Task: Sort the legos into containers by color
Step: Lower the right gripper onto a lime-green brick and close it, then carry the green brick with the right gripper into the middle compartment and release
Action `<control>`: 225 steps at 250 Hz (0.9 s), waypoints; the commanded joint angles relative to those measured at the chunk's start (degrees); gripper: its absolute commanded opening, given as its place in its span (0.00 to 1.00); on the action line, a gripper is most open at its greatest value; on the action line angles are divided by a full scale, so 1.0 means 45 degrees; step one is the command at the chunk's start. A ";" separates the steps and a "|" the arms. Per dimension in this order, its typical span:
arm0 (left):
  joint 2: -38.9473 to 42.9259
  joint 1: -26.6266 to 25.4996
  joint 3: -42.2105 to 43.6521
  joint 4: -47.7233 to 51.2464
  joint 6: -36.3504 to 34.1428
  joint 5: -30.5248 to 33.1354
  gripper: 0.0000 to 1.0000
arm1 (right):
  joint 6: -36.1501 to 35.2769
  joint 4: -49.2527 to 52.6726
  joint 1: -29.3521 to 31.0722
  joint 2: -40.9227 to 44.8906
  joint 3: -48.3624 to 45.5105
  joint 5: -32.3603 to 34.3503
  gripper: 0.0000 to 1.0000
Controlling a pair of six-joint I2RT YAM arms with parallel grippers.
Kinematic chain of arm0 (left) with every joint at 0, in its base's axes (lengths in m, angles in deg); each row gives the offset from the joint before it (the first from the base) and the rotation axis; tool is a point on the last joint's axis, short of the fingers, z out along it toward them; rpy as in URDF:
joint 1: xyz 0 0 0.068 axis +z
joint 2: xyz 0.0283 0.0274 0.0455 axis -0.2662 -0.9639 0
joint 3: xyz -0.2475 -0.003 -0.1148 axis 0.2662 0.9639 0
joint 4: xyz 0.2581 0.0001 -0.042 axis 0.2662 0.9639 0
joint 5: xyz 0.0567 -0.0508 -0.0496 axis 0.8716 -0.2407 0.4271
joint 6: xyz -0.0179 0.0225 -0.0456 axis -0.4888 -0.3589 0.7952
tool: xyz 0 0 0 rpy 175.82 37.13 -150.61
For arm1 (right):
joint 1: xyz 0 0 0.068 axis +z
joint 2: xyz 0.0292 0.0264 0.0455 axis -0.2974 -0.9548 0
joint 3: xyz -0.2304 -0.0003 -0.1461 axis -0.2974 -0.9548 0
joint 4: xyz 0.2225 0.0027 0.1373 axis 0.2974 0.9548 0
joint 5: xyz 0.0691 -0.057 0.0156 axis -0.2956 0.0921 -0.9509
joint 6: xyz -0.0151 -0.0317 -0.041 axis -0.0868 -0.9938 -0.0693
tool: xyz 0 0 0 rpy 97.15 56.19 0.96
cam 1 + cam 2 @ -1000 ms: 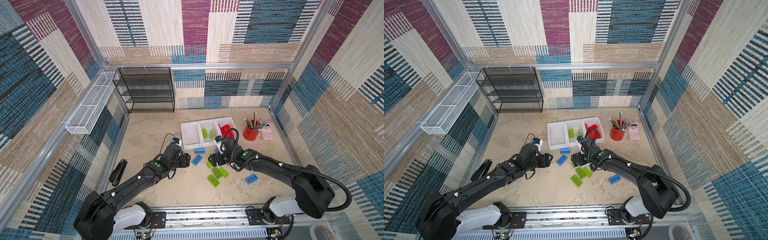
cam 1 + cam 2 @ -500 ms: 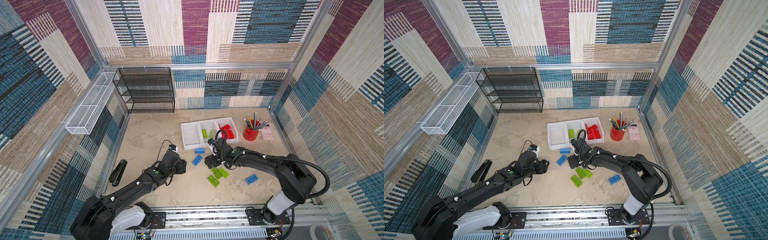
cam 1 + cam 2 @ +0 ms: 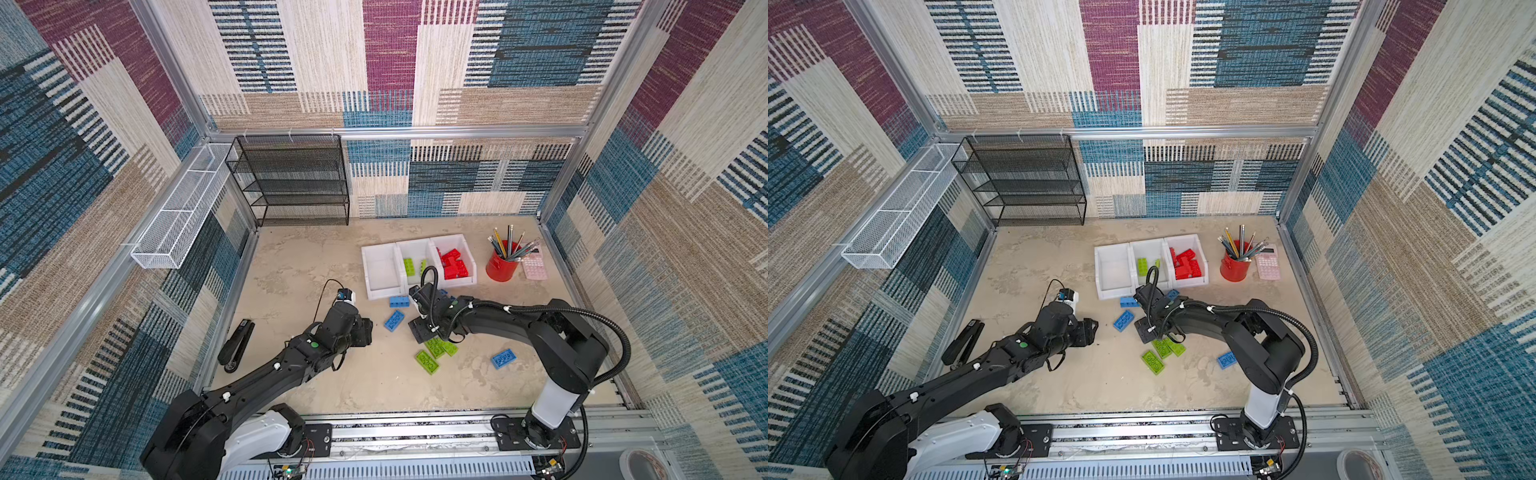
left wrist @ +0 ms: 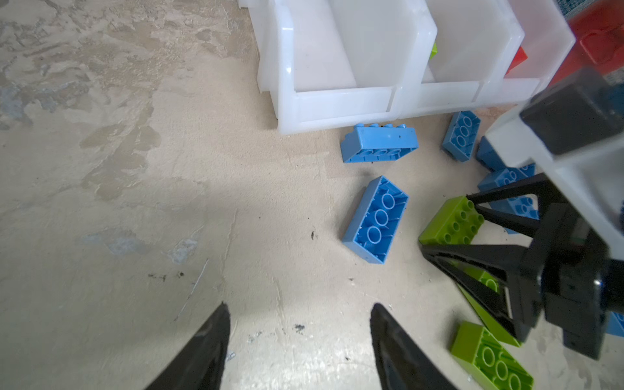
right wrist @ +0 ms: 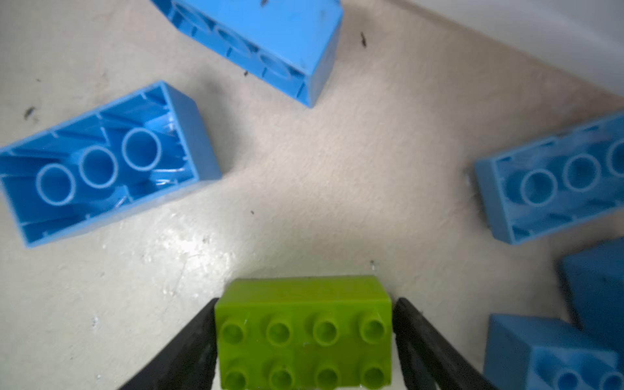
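The right claw (image 5: 305,300) is clamped on a lime green lego (image 5: 304,334), with one black finger pressed against each short end and the studs facing the wrist camera. In both top views it sits low over the counter (image 3: 316,257), just in front of the containers (image 3: 381,272). The left claw (image 4: 297,310) hangs nearby on the left, its fingers apart with nothing between them, over bare counter. The three white bins stand joined in a row. Green bricks (image 3: 409,266) lie in the middle bin, and red bricks (image 3: 455,266) lie in the bin nearest the red pencil cup (image 3: 500,268). Loose blue legos lie on the counter: one on its side (image 3: 399,301) just in front of the bins' lips, one upside down (image 3: 394,321) between the two claws, and another (image 3: 503,358) well apart, on the near side of the right arm. More loose green legos (image 3: 427,361) lie close beside the right claw, on the side away from the bins.
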 commanded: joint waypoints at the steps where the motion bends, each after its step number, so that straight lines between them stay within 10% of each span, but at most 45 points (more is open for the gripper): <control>1: -0.0069 0.0033 -0.0031 -0.0145 -0.0195 0.0025 0.67 | 0.0288 0.0103 0.0055 0.0011 0.0052 0.0506 0.68; 225: -0.0080 0.0023 0.0088 -0.0327 -0.0009 -0.0339 0.67 | 0.0770 0.0966 -0.1209 0.1305 0.3537 -0.0747 0.56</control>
